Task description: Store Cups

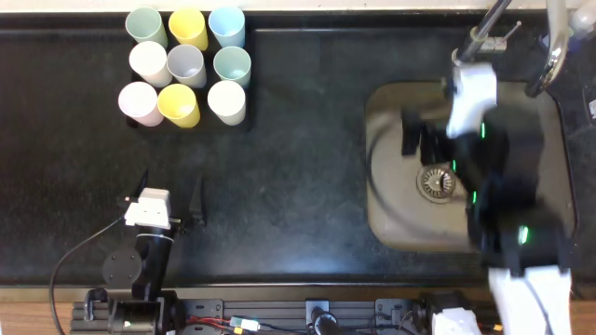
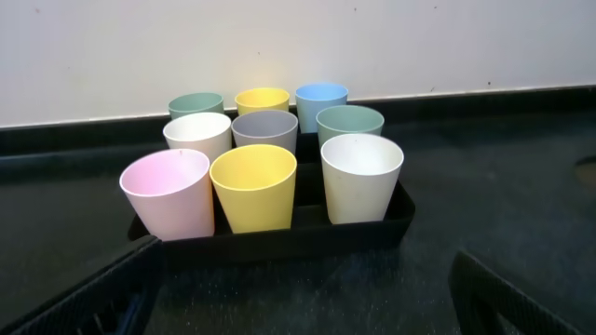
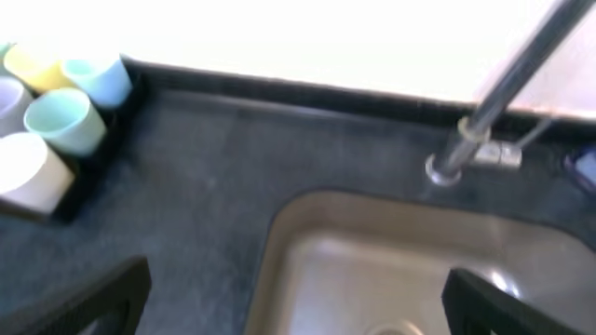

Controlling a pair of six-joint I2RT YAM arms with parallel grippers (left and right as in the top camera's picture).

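Observation:
Several cups stand upright in a three-by-three block in a black tray [image 2: 279,244] at the counter's back left. The front row is a pink cup [image 2: 169,194], a yellow cup [image 2: 253,186] and a white cup [image 2: 360,177]; grey, green, blue, yellow and white ones stand behind. In the top view the cup block [image 1: 186,65] is well ahead of my left gripper [image 1: 172,189], which is low over the counter, open and holding nothing [image 2: 303,274]. My right gripper [image 1: 424,140] hangs open over the sink, also holding nothing [image 3: 296,274].
A steel sink [image 1: 391,214] with a drain [image 1: 436,181] fills the right side, and a faucet [image 1: 489,33] rises at its back edge. Dark countertop [image 1: 298,167] lies bare between the tray and the sink. The tray's corner and cups [image 3: 56,116] lie off to the side of the right gripper.

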